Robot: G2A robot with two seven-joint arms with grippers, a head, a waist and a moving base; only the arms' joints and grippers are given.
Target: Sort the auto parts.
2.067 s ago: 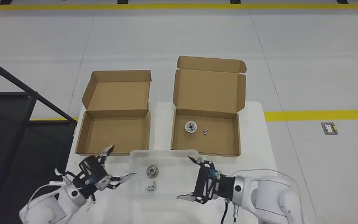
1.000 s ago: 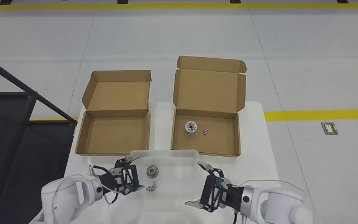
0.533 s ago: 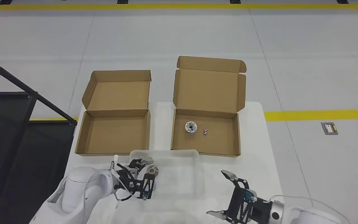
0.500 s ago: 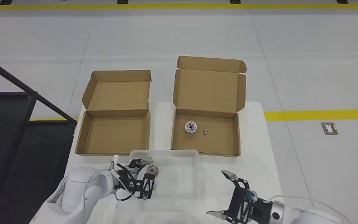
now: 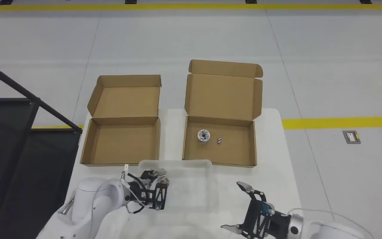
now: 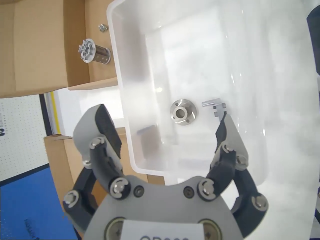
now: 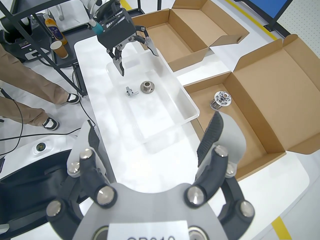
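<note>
Left pincer [image 6: 165, 119] over the clear plastic tray [image 6: 117, 51], spread wide, empty.
It came in from the white worktop's [image 5: 271, 173] side; the round silver metal hub [image 6: 183, 111] and small grey bracket [image 6: 216, 107] lie beneath it in the tray; my right pincer [image 7: 153, 126], likewise spread and empty, drew back.

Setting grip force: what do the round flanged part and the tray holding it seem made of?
The round flanged part is probably machined metal: silvery, with a dull sheen and drilled holes. The tray is likely translucent plastic: surfaces beneath show through its smooth, glossy walls.
</note>
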